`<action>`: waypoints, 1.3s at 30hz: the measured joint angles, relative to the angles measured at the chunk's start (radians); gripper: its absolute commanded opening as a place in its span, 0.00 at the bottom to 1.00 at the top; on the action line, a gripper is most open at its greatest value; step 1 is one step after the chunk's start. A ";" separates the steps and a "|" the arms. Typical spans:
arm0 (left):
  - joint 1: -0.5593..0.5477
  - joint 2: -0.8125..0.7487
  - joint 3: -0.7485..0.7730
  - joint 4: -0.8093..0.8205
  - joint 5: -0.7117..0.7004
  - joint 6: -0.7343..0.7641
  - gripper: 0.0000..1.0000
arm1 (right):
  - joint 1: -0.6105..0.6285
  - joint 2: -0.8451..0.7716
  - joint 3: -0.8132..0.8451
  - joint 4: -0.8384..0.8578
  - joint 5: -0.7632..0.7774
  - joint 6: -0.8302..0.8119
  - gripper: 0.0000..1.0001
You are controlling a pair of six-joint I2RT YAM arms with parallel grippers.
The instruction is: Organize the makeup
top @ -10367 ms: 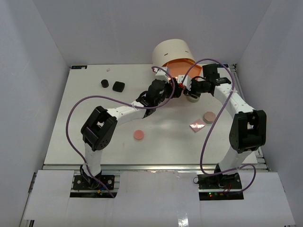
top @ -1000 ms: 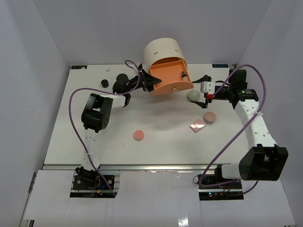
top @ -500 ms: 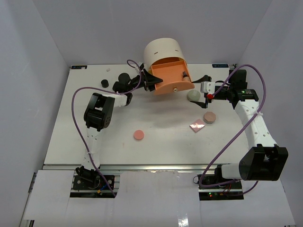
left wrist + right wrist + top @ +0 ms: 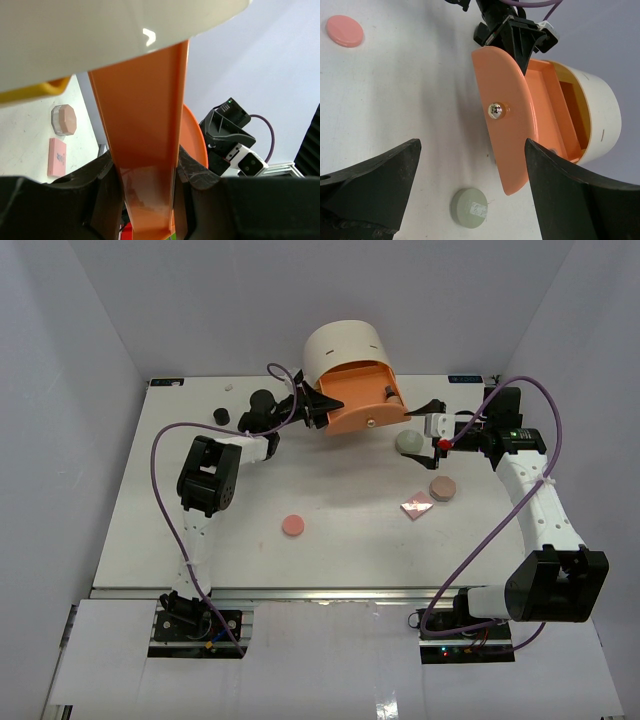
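"Pinching anything, that left hand?"

"Yes. It grips the side wall of the orange drawer, which sticks out of the box at 12 o'clock."

"And the right hand?"

"Spread wide and holding nothing. It faces the drawer front, with the grey-green compact close below it."

"Where's the other makeup?"

"It lies on the surface. The pink compact is at 7 o'clock. The tan compact sits just beside the palette at 4 o'clock. One black jar is at 10 o'clock."
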 measured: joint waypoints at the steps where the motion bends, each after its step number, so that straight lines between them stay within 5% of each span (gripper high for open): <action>1: 0.000 0.004 0.009 -0.002 0.000 -0.004 0.19 | 0.000 0.000 0.000 -0.007 -0.004 -0.011 0.86; 6: 0.005 0.029 0.044 -0.013 -0.016 -0.020 0.20 | 0.032 0.004 0.000 -0.091 0.005 -0.112 0.76; 11: 0.008 0.031 0.049 -0.020 -0.024 -0.022 0.20 | 0.110 0.005 0.000 -0.128 0.059 -0.168 0.38; 15: 0.009 0.031 0.049 -0.021 -0.025 -0.023 0.20 | 0.146 0.011 0.005 -0.141 0.089 -0.173 0.26; 31: 0.016 0.031 0.063 -0.044 -0.026 -0.029 0.23 | 0.300 0.215 0.111 0.071 0.420 0.079 0.20; 39: 0.017 0.030 0.063 -0.047 -0.027 -0.031 0.50 | 0.310 0.319 0.159 0.215 0.567 0.199 0.19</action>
